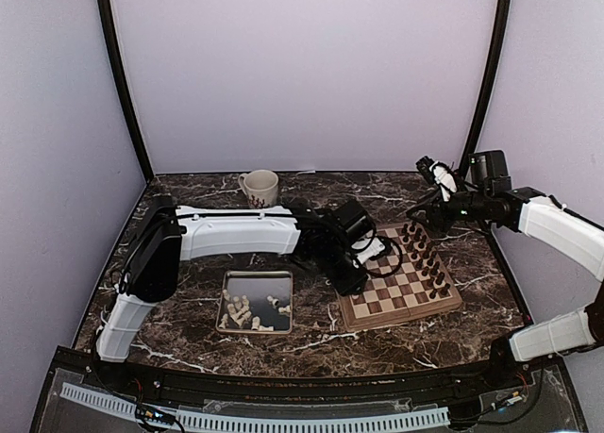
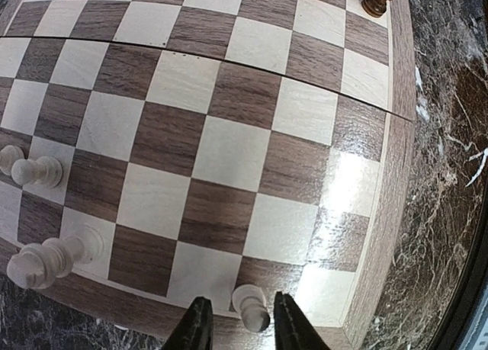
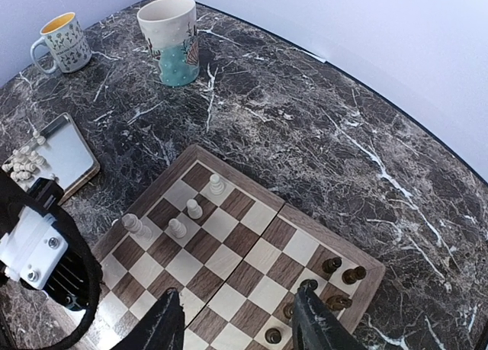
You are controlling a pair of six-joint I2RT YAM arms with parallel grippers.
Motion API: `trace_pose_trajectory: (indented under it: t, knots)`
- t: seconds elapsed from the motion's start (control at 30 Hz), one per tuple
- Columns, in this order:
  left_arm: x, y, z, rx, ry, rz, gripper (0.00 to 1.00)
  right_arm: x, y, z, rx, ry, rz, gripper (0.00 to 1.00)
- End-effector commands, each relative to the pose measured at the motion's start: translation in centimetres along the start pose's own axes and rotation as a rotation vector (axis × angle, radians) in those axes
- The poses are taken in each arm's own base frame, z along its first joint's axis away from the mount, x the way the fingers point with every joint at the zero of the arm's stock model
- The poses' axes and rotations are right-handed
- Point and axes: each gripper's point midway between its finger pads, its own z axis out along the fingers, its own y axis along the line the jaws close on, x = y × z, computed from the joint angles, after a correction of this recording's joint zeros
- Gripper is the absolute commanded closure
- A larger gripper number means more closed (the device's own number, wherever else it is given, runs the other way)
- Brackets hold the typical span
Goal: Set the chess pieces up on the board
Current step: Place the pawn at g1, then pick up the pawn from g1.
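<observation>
L gripper (image 2: 242,300) low at board (image 1: 377,301) edge nearest the tray. Jaws apart either side of cream pawn (image 2: 252,308) standing on an edge square, not clamped. R gripper (image 3: 238,293) above board, jaws open, empty. Board sits R of table centre. Several cream chess pieces (image 3: 194,209) stand on it, dark pieces (image 1: 425,258) along opp side. More cream ones in tray (image 1: 255,274) toward near table edge.

A dark marble table (image 1: 311,348) with white veins sits between pale lilac walls (image 1: 302,74). A shallow silver metal tray (image 1: 257,281) lies flat near its front left. Beyond the tray stand two mugs: a small cream mug (image 3: 62,41), yellow inside, and a taller mug (image 3: 171,41) painted teal. Dark brown chess pieces (image 3: 331,265) stand upright in rows on the right.
</observation>
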Motion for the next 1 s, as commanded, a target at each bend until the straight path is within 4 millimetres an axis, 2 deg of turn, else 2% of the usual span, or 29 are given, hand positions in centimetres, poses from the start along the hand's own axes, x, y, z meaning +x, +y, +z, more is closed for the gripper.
trace_pose_trajectory:
  t: [0.0,0.1,0.2,0.27,0.37,0.53,0.63,0.77,0.8,0.87,0.97]
  knots:
    - [-1.5,-0.8,-2.6,0.027,-0.013,0.008,0.70,-0.1,0.2,0.1,-0.022,-0.011,-0.013,0.51]
    - [-2.2,-1.0,-6.0,0.017,-0.034,0.034,0.69,0.1,0.5,0.2,-0.043,0.010,-0.031,0.50]
    - [-2.3,0.1,-9.2,-0.061,-0.062,0.070,0.68,0.0,0.6,0.2,-0.065,0.033,-0.049,0.50]
    - [-1.9,1.1,-11.1,-0.106,-0.076,0.076,0.68,0.4,1.4,0.2,-0.114,0.057,-0.065,0.50]
    - [-0.1,3.7,-12.5,-0.147,-0.065,0.034,0.68,0.7,3.5,0.5,-0.215,0.100,-0.120,0.50]
    - [2.3,8.6,-14.4,-0.201,-0.103,-0.092,0.68,2.5,8.2,1.8,-0.379,0.245,-0.222,0.53]
    - [3.1,12.0,-15.8,-0.233,-0.182,-0.177,0.68,3.8,10.6,3.1,-0.415,0.320,-0.275,0.53]
    - [4.1,16.2,-17.0,-0.266,-0.259,-0.314,0.67,5.7,12.5,4.5,-0.436,0.431,-0.336,0.54]
    - [4.3,16.9,-17.3,-0.276,-0.272,-0.340,0.68,5.2,12.7,4.8,-0.435,0.432,-0.353,0.55]
    - [4.8,18.0,-17.7,-0.294,-0.290,-0.375,0.68,5.3,13.3,5.2,-0.442,0.455,-0.378,0.55]
    - [5.5,18.4,-17.7,-0.306,-0.292,-0.396,0.67,5.8,14.5,5.7,-0.451,0.485,-0.422,0.55]
